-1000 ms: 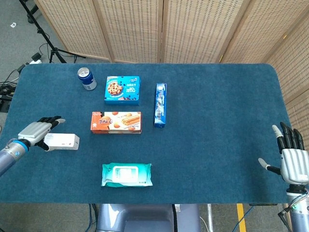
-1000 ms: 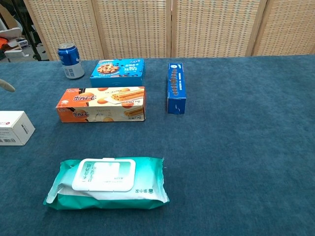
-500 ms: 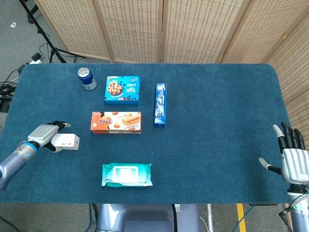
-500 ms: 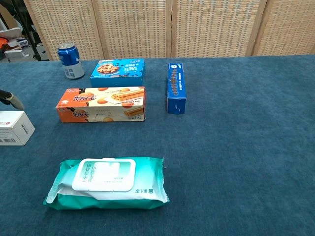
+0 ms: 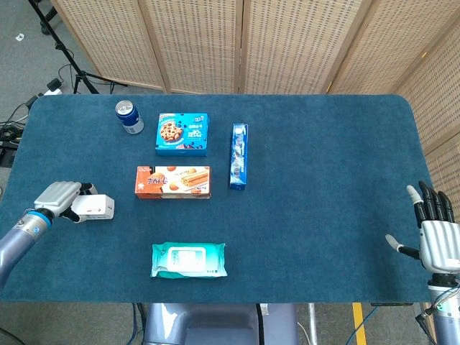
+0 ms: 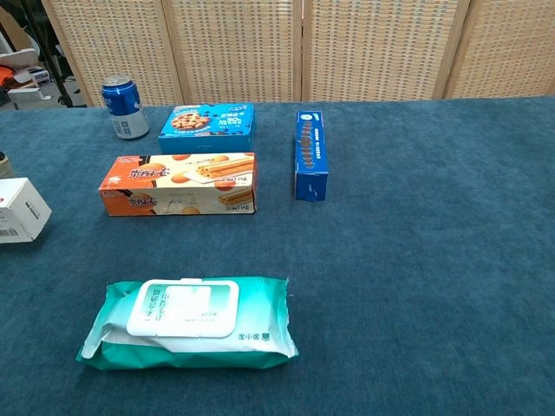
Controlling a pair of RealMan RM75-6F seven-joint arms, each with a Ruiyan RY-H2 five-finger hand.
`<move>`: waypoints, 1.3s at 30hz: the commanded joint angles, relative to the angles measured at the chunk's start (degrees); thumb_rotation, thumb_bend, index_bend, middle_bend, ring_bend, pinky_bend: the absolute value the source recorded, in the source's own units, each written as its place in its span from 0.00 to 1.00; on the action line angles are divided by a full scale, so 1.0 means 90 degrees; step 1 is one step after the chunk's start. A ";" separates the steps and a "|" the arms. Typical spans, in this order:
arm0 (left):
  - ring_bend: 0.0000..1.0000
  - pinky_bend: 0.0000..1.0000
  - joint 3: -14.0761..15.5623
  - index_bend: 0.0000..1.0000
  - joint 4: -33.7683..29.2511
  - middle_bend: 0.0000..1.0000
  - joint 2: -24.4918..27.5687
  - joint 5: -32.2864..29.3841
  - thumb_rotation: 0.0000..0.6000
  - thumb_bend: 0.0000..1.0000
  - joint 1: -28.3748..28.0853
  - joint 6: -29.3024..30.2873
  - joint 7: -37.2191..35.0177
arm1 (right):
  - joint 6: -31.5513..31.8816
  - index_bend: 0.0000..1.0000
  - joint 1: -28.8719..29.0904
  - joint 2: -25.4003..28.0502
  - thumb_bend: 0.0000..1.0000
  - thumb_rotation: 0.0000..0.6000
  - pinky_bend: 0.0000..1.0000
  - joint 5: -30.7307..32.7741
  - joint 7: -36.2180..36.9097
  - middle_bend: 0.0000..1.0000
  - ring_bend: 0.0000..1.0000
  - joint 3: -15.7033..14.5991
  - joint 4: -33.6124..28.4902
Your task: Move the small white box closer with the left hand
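The small white box (image 5: 98,207) lies near the left edge of the blue table, left of the orange biscuit box. My left hand (image 5: 59,197) is at the box's left end, its fingers curled over and gripping that end. In the chest view the small white box (image 6: 22,211) shows at the far left, slightly tilted, and the hand itself is almost entirely out of frame. My right hand (image 5: 433,231) stays at the table's right front corner with its fingers spread, holding nothing.
An orange biscuit box (image 5: 173,182) lies just right of the white box. A wipes pack (image 5: 189,260) sits nearer the front edge. Further back are a blue cookie box (image 5: 182,134), a blue can (image 5: 130,117) and a narrow blue box (image 5: 239,155).
My left hand has closed its fingers over the white box's left end. The box has shifted slightly left and tilted. The right hand has not moved.
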 commanded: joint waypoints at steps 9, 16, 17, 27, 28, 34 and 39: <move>0.36 0.38 0.0670 0.61 -0.1555 0.48 0.1610 0.1883 1.00 0.40 -0.1032 -0.2213 -0.2498 | -0.0013 0.00 0.0002 -0.0015 0.00 1.00 0.00 0.0042 -0.0028 0.00 0.00 0.0015 -0.0003; 0.36 0.38 0.1113 0.61 -0.0973 0.49 0.1145 0.2447 1.00 0.39 -0.1491 -0.2393 -0.3416 | -0.0032 0.00 0.0003 -0.0006 0.00 1.00 0.00 0.0061 -0.0007 0.00 0.00 0.0019 0.0006; 0.36 0.38 0.1188 0.61 -0.0906 0.49 0.1085 0.2505 1.00 0.39 -0.1539 -0.2372 -0.3499 | -0.0037 0.00 0.0006 -0.0007 0.00 1.00 0.00 0.0063 -0.0010 0.00 0.00 0.0019 0.0008; 0.00 0.00 0.1557 0.00 -0.0315 0.00 0.0778 0.2694 1.00 0.31 -0.1524 -0.1414 -0.4112 | -0.0023 0.00 -0.0001 0.0003 0.00 1.00 0.00 0.0073 0.0017 0.00 0.00 0.0031 0.0004; 0.00 0.00 0.1558 0.00 -0.0252 0.00 0.0770 0.2677 1.00 0.31 -0.1472 -0.1230 -0.4182 | -0.0018 0.00 -0.0004 0.0007 0.00 1.00 0.00 0.0069 0.0025 0.00 0.00 0.0031 0.0001; 0.00 0.00 0.1551 0.00 0.0001 0.00 0.0880 0.2661 1.00 0.30 -0.1250 -0.0386 -0.4561 | 0.0008 0.00 -0.0017 0.0028 0.00 1.00 0.00 0.0050 0.0056 0.00 0.00 0.0028 -0.0022; 0.00 0.00 0.1680 0.00 0.0071 0.00 0.0970 0.2816 1.00 0.30 -0.1185 0.0007 -0.4872 | 0.0006 0.00 -0.0015 0.0033 0.00 1.00 0.00 0.0032 0.0067 0.00 0.00 0.0022 -0.0034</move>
